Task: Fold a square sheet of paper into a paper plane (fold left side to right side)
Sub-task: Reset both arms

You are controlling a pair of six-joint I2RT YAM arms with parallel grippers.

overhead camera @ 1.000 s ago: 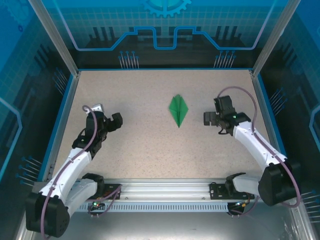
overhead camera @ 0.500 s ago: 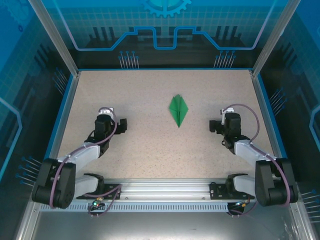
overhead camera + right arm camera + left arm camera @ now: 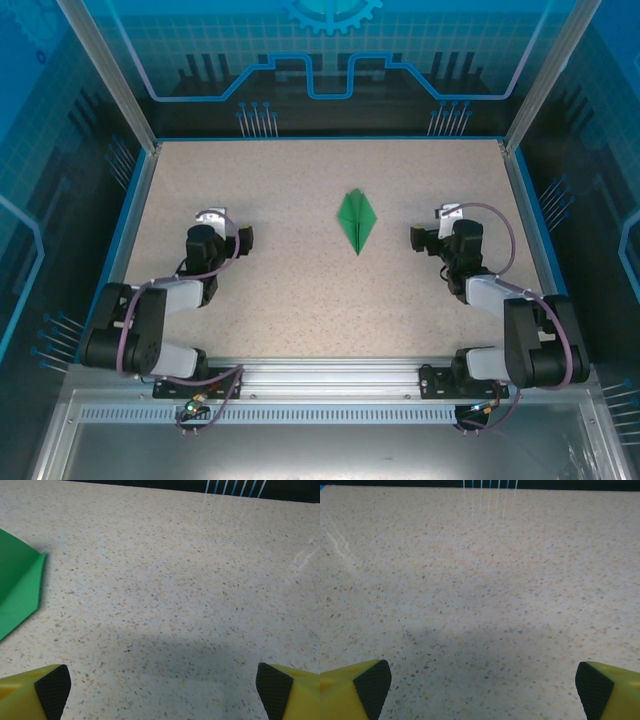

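Square sheet of paper [image 3: 357,221], thin, bright green and creased into a narrow pointed dart, is lying flat on the speckled beige surface [image 3: 300,180] between the two arms, nearer the right one. Left fingers [image 3: 370,684] and right fingers [image 3: 50,687] are standing spread wide, grasping nothing. Risk: a dragging finger could be sliding the light paper or springing its creases. Count: one sheet, two arms.

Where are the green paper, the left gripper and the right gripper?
green paper [image 3: 357,221], top external view, middle of the folded shape.
left gripper [image 3: 482,686], left wrist view, midway between its open fingertips.
right gripper [image 3: 162,687], right wrist view, midway between its open fingertips.
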